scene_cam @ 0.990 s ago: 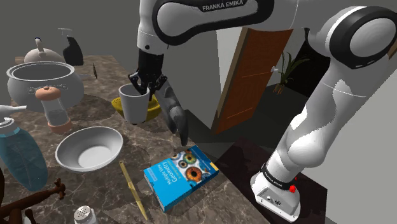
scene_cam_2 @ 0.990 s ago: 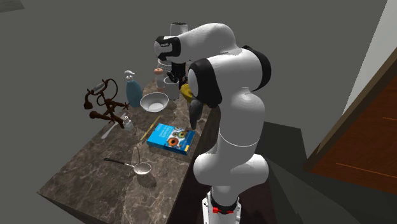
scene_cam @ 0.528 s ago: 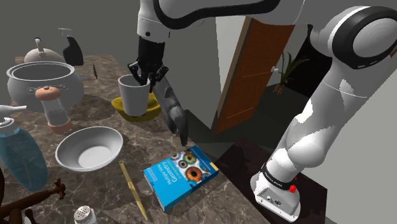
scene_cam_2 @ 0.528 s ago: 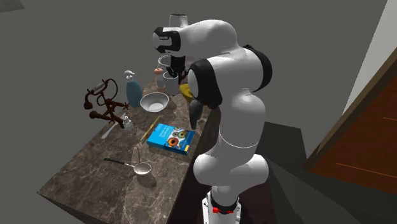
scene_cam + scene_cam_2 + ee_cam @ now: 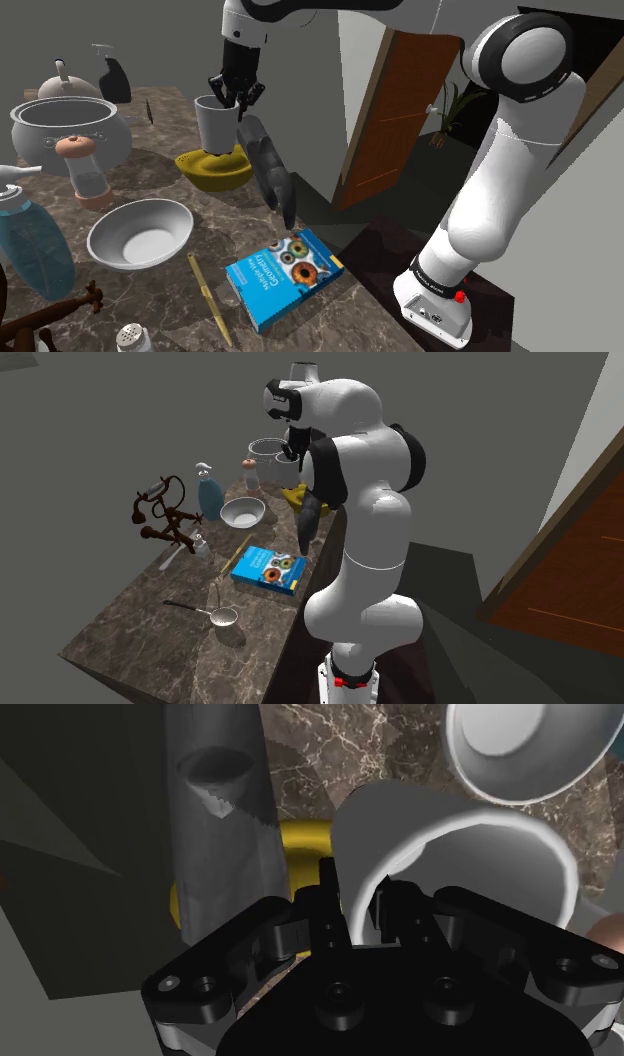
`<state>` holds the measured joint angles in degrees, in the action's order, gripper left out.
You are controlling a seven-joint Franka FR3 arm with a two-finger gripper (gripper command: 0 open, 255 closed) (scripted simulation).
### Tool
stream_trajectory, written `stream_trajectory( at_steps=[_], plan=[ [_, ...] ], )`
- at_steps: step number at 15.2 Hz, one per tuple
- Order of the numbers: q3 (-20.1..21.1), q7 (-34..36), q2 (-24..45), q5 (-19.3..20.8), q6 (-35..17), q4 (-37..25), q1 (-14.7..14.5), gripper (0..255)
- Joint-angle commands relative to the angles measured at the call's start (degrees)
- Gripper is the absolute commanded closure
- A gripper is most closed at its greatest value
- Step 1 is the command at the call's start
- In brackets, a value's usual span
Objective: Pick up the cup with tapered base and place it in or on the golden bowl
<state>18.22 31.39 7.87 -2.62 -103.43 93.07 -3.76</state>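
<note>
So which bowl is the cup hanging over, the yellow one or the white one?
The golden bowl, directly under the held cup; the white bowl sits apart, nearer the camera.

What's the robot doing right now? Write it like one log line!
gripper: shut on cup rim | cup: white, upright, over bowl | bowl: yellow, on counter | release: not yet
</note>
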Motion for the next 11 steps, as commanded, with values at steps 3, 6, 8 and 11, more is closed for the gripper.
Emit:
stream_trajectory(
  at_steps=[3, 6, 8, 11],
  plan=[
    [-1.6, -3.3, 5.6, 1.3, 3.7, -8.9, 1.7, 255],
    [-2.6, -5.5, 10.7, 2.3, 7.1, -17.0, 2.7, 255],
    [-3.2, -6.9, 14.4, 2.9, 9.6, -23.1, 3.2, 255],
    [-3.3, -7.1, 13.7, 2.7, 7.0, -19.8, 3.4, 255]
  ],
)
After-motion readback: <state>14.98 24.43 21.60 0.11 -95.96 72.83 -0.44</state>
